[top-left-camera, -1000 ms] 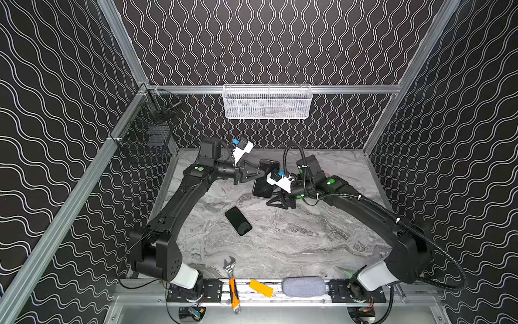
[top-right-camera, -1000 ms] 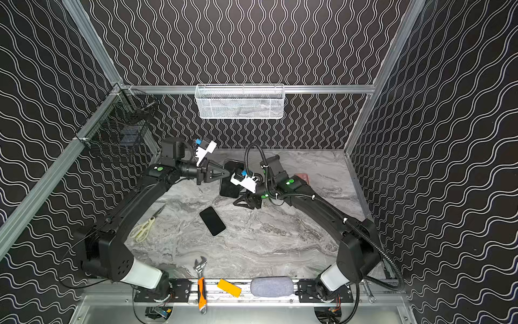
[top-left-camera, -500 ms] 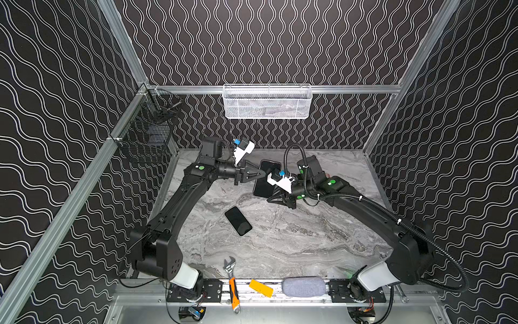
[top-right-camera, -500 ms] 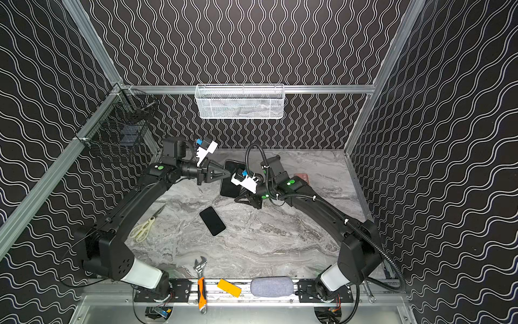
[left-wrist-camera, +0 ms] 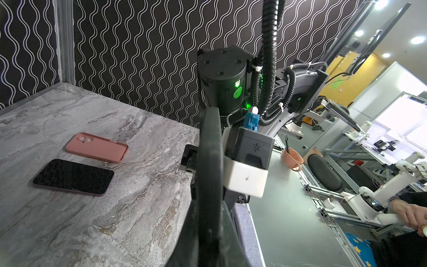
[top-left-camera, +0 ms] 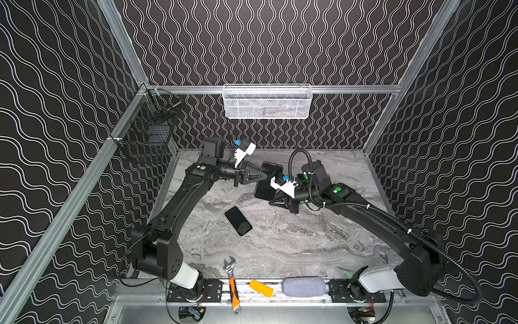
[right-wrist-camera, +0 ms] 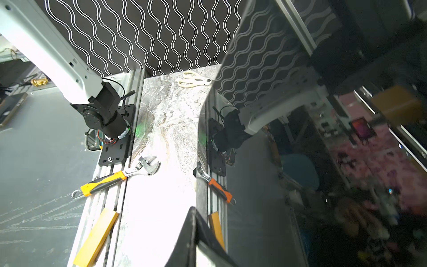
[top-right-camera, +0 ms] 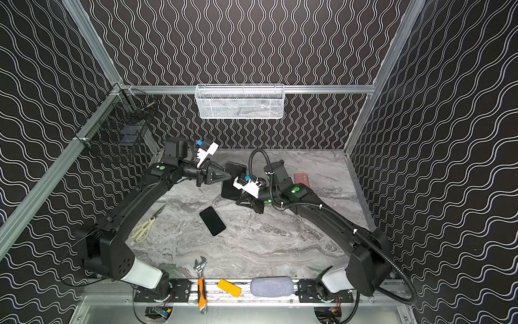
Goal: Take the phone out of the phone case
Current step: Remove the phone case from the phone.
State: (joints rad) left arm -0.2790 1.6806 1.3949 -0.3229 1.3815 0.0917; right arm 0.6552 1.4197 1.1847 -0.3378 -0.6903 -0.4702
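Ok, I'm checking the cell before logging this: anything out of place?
The orange-handled wrench lies half off the table, handle across the front rail, with a yellow block on that rail beside it. Nothing looks spilled or damaged.

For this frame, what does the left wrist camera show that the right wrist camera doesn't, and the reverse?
Left wrist only: a pink phone case and a black phone lying flat side by side. Right wrist only: scissors, an orange-handled wrench and a yellow block. Both: the marble table, the wavy wall and the black cased phone held up close.
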